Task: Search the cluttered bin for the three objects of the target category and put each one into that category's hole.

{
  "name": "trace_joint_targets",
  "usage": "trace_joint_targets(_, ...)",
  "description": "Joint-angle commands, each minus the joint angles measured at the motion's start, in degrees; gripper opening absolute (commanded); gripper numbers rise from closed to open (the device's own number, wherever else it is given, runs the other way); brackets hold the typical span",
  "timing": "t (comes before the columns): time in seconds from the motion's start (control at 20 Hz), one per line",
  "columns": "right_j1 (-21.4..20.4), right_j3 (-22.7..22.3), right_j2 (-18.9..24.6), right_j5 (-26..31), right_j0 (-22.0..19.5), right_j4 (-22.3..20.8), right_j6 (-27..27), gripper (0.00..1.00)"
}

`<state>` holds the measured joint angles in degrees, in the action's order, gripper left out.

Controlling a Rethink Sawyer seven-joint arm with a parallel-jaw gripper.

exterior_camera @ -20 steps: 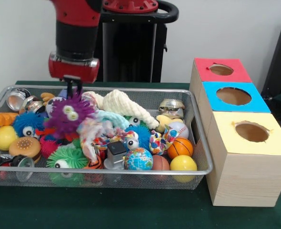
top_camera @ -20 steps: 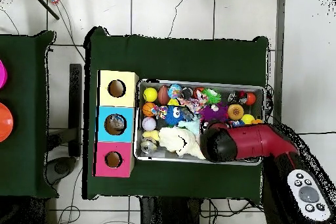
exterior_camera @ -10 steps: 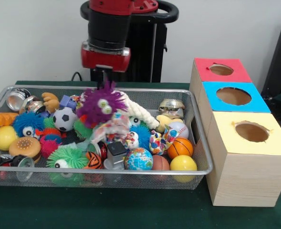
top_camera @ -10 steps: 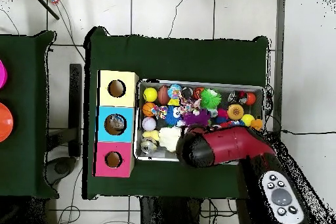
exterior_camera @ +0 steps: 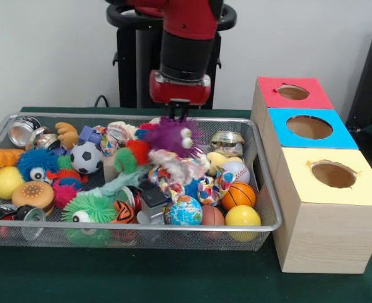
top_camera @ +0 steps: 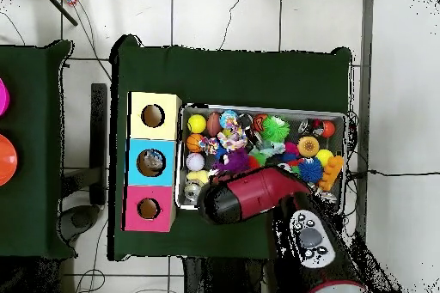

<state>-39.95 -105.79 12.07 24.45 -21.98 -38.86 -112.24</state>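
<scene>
Centrally in the front view, the gripper (exterior_camera: 176,118) hangs over the bin (exterior_camera: 269,218), its jaws closed on the purple fuzzy googly-eyed toy (exterior_camera: 172,136), lifted above the clutter. The bin fills the lower left, just beside three wooden boxes at right: red-topped (exterior_camera: 293,93), blue-topped (exterior_camera: 309,128) and yellow-topped (exterior_camera: 332,176), each with a round hole. A globe ball (exterior_camera: 183,211) and basketball (exterior_camera: 238,196) lie near the bin's front rim. No writing is legible.

Sawyer arm (exterior_camera: 186,38): glossy red cylindrical shell w/ black band, red collar at wrist end. Black pedestal column (exterior_camera: 135,57) w/ black looped handle up top. Overhead: grey oval button pad (top_camera: 308,238) on red/black link.
</scene>
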Motion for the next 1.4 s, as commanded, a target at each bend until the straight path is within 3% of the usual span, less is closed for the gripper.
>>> trace_joint_targets(0.05,5.7,0.1,-2.3,-4.9,2.5,5.0,-13.8,0.00)
trace_joint_targets(1.0,6.7,0.1,-9.5,-7.6,10.3,14.7,-13.6,0.00)
trace_joint_targets(1.25,6.9,0.2,-10.7,-8.6,9.9,16.1,-12.3,0.00)
trace_joint_targets(1.4,6.3,-1.1,-7.7,-6.8,6.5,17.0,-8.2,0.00)
